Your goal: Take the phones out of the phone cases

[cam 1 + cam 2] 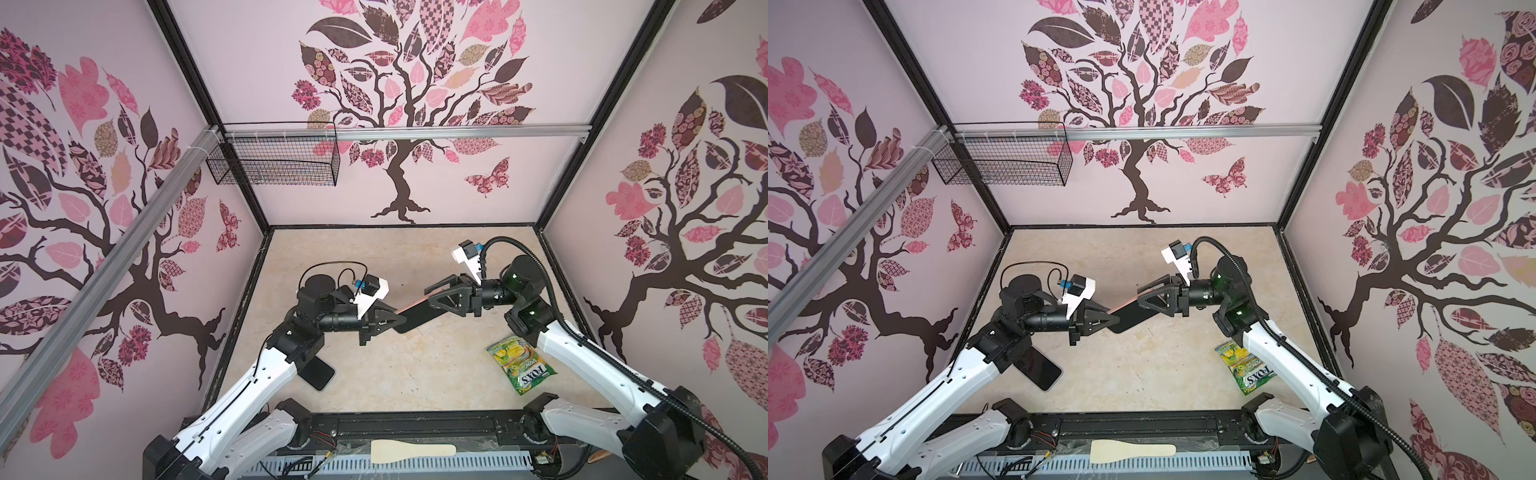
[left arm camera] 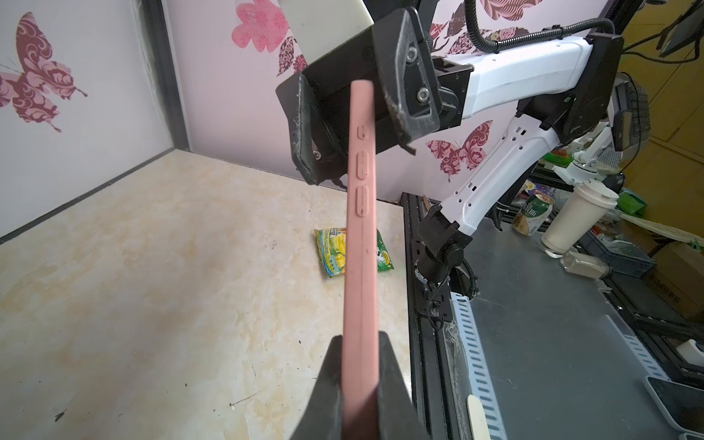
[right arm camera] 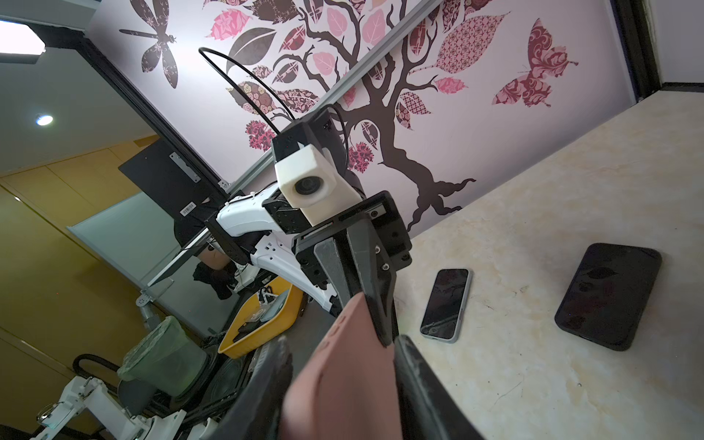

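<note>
Left wrist view, left pincer (image 2: 360, 343) clamping pink phone case (image 2: 362, 259) edge-on, face hidden, right pincer (image 2: 358, 158) straddling it, grip unclear

a green candy bag (image 1: 521, 365) lay flat on the pale marbled table (image 1: 365, 257), over on my right side. a wooden spatula (image 1: 411, 451) rested off the table, on the front rail. a black wire basket (image 1: 272, 160) hung in the back left corner.
</note>
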Available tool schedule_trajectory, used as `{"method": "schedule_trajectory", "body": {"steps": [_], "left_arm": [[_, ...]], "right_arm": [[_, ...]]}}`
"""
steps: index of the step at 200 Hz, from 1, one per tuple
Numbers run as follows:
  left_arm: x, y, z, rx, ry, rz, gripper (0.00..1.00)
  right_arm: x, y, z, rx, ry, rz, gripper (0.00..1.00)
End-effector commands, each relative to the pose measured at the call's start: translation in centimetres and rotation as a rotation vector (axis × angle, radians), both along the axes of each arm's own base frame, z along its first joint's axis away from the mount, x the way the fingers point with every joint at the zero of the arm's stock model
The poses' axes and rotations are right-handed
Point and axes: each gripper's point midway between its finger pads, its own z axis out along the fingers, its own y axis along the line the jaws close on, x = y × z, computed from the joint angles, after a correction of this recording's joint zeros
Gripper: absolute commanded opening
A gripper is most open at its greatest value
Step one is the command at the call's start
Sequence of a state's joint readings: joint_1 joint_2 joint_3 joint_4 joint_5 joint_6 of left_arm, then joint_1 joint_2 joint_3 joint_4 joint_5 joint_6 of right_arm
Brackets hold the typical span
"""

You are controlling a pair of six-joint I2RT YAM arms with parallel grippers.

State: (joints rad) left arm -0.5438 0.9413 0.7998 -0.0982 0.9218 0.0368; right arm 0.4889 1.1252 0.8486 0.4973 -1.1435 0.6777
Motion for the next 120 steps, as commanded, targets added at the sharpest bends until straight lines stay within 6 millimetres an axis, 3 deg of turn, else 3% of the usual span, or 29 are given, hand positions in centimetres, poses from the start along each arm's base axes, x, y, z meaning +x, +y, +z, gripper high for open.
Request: {"method": "schedule_trajectory", "body": {"steps": [1,120], "left_arm": [[-0.57,0.05,1.41,-0.033,-0.082,-0.021,0.0],[-0.52,0.17,1.47,-0.023,-0.116,-0.015,0.0]], "right_arm": [[-0.01,0.12,2.01,0.031,-0.053,0.003,0.46],[0.46,0.42,1.43,0.009,0.027,-0.006,0.33]]}}
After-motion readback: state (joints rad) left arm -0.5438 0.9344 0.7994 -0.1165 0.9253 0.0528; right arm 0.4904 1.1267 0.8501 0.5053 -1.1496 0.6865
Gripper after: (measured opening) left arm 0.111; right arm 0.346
